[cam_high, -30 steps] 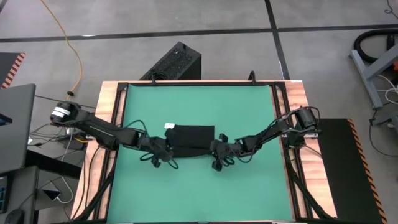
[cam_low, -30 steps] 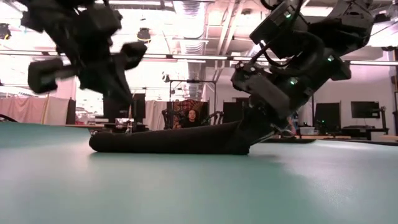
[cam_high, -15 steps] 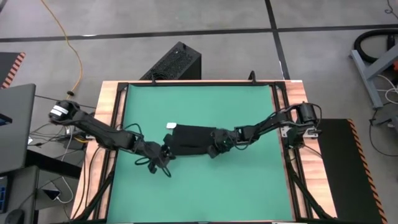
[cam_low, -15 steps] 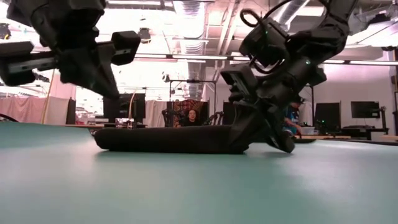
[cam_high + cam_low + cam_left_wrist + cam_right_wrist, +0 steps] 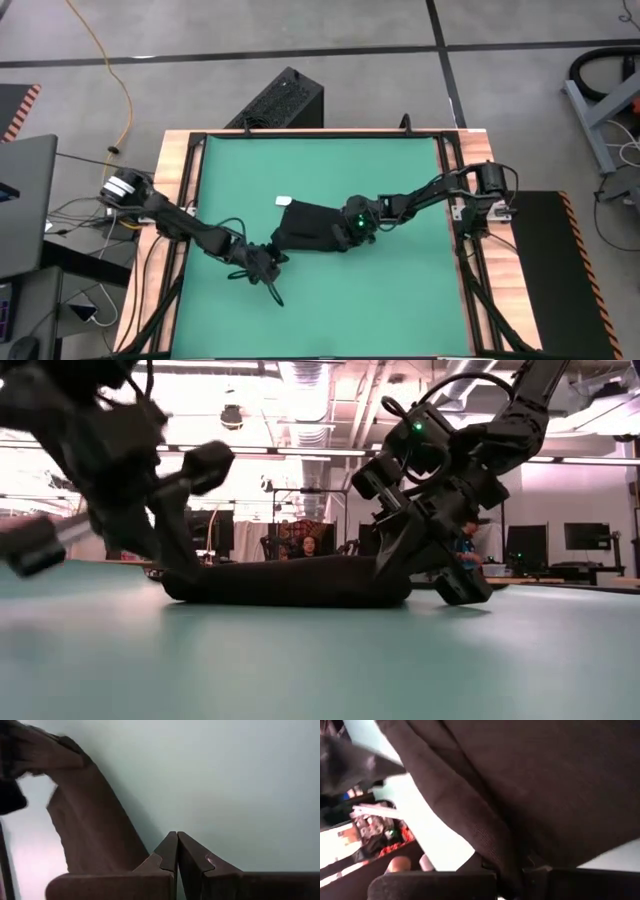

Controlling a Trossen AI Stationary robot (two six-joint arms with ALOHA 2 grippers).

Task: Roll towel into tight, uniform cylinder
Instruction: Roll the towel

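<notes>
The black towel (image 5: pixel 312 228) lies bunched and askew in the middle of the green mat (image 5: pixel 400 290), with its white tag (image 5: pixel 283 201) at the far left corner. In the low view the towel (image 5: pixel 285 580) is a low, long heap resting flat on the mat. My right gripper (image 5: pixel 350 232), green light lit, is at the towel's right end, shut on the cloth. My left gripper (image 5: pixel 270 285) hangs shut over bare mat just near-left of the towel; in its wrist view the shut fingers (image 5: pixel 170 851) touch nothing, and the towel (image 5: pixel 95 827) lies off to one side. My right gripper pinches a thick fold of the towel (image 5: pixel 496 845) between its two fingers, at the towel's right end (image 5: pixel 385 575). It comes slanting down from the table's right side. More than one layer seems to be caught. The towel is not lifted and lies on the mat.
A black frame (image 5: pixel 178 200) borders the mat on all sides. A black ribbed box (image 5: pixel 282 100) stands on the floor beyond the far edge. Bare mat lies open on the near and far sides of the towel. A person sits far behind in the low view.
My right gripper has rolled its wrist at the towel's right end. The towel, square before, now sits skewed and bunched at that end. My left gripper has drawn away from the towel's left end toward the near edge and sunk lower.
</notes>
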